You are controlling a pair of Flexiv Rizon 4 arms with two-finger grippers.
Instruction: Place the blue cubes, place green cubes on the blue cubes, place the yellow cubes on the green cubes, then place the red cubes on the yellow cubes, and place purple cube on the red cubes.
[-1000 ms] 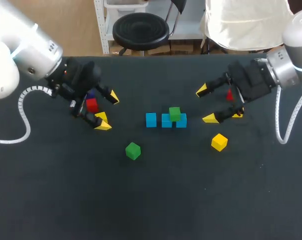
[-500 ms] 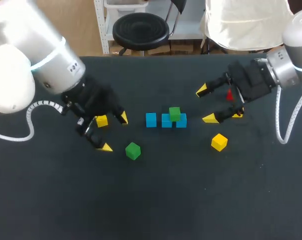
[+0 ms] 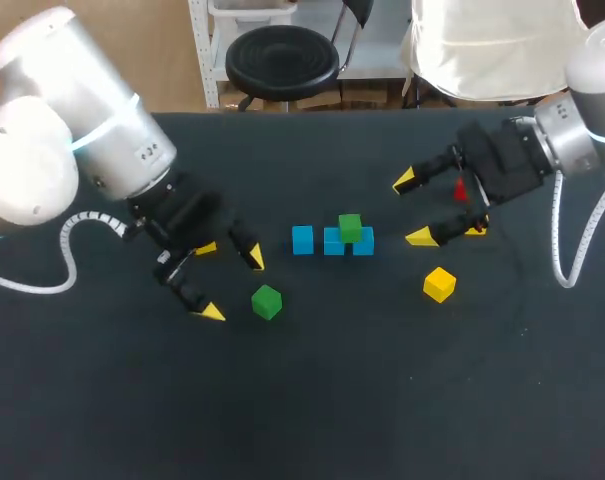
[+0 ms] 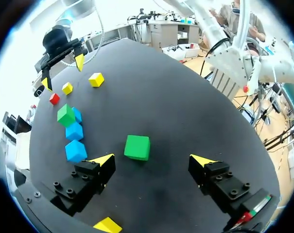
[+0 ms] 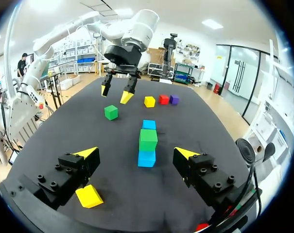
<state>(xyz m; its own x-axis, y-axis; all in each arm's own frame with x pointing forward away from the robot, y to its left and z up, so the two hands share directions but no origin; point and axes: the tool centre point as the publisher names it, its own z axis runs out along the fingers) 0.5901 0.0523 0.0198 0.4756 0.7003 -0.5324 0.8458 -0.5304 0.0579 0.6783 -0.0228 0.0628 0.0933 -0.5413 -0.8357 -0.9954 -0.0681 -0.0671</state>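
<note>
The likeliest slip was a grasp made too short. The left pincer [image 3: 234, 286] hung spread wide and empty, and the loose green cube [image 3: 266, 301] lay just ahead of its yellow tips, not between them. Closing there would probably catch nothing, or shove the cube across the counter [image 3: 382, 400]. That cube lay apart from the row of blue cubes [image 3: 332, 241], nearer the robot and to its left. Another green cube [image 3: 350, 228] sat on the row and could be knocked during delivery. The right pincer [image 3: 412, 209], also spread and empty, hung off the row's right end.
</note>
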